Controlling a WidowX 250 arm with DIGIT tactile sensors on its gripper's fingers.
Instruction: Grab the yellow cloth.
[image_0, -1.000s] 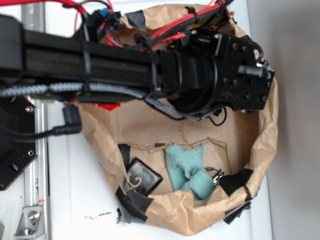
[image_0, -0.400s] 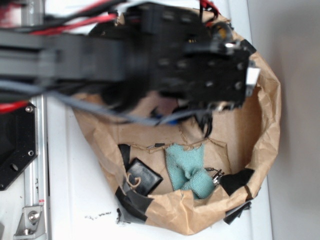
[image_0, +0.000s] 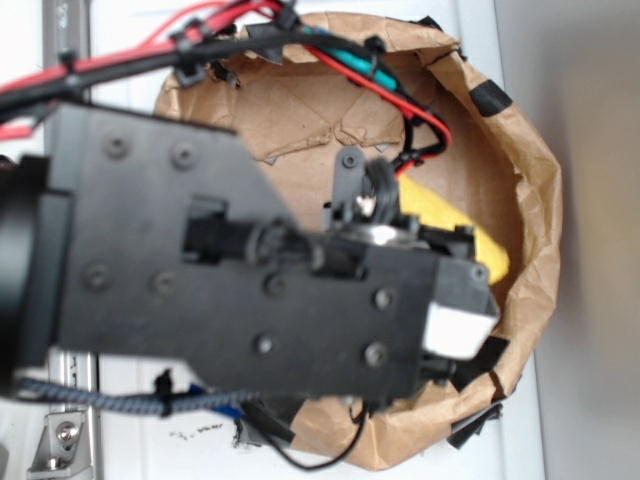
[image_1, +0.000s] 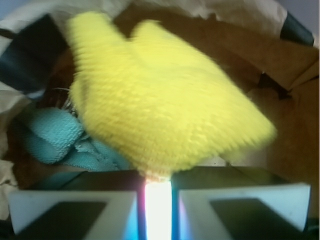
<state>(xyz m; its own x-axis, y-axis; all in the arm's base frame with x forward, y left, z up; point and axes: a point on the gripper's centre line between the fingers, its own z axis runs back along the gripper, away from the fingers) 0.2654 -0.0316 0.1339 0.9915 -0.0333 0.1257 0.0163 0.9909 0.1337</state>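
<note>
The yellow cloth (image_1: 160, 100) fills most of the wrist view, a bright, lumpy terry rag, blurred by motion. Its lower tip is pinched in the narrow slot between my gripper's (image_1: 158, 186) two white fingers (image_1: 75, 205), which stand almost together. In the exterior view only a strip of the yellow cloth (image_0: 478, 243) shows, at the right of the arm's black body (image_0: 250, 290), inside the brown paper bag (image_0: 540, 210). My fingertips are hidden under the arm there.
A teal-green cloth (image_1: 55, 137) lies below and left of the yellow one on the bag's floor. The crumpled paper walls, patched with black tape (image_0: 490, 98), ring the gripper. Red and black cables (image_0: 400, 100) loop over the bag's far side.
The arm has swung down the picture and now looms larger, covering the teal cloth and the small black object. The yellow cloth, hidden before, now shows beside the gripper.
</note>
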